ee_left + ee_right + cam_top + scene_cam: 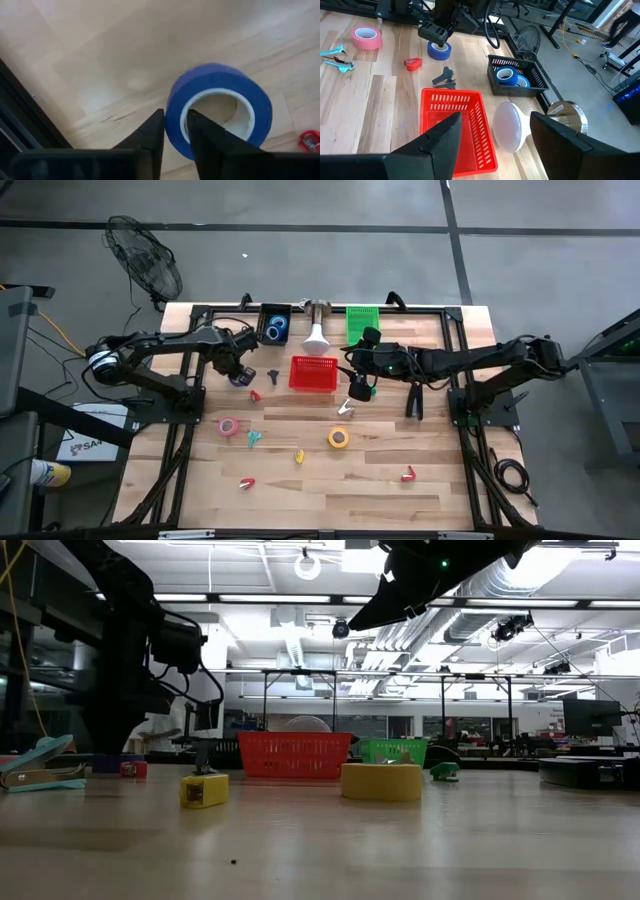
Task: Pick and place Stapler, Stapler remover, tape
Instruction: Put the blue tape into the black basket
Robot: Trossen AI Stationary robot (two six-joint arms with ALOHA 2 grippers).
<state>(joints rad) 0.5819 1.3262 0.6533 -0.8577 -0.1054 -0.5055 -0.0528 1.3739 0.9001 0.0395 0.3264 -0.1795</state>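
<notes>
Well, my left fingers [240,372]: off the red basket's [313,374] left side, pinching the wall of the blue tape roll [220,85], one finger inside the ring and one outside.
Blue tape roll: standing flat on the bench [340,500] as far as I can tell, left of the red basket, apart from it.
Black piece [272,373]: on the bench between the blue tape roll and the red basket.
Small red piece [255,394]: just beside the blue tape roll, on the front-left of the red basket.
My right fingers [356,392]: spread wide and holding nothing, hovering by the red basket's back right corner.
Red basket: its inside looks bare in my right wrist view.
White funnel-shaped thing [510,125]: just behind the red basket.
Black basket [517,91]: behind the red basket to the left, with two blue tape rolls [507,75] inside.
Green basket [363,323]: behind the red basket to the right.
Pink tape roll [229,426]: in front of the red basket, off to the left.
Yellow tape roll [339,438]: in front of the red basket, slightly right.
Teal claw piece [254,438]: just beside the pink tape roll, on the side towards the yellow one.
Yellow claw piece [299,456]: farther forward of the red basket.
Red stapler [408,474]: well in front of the red basket, to the right.
</notes>
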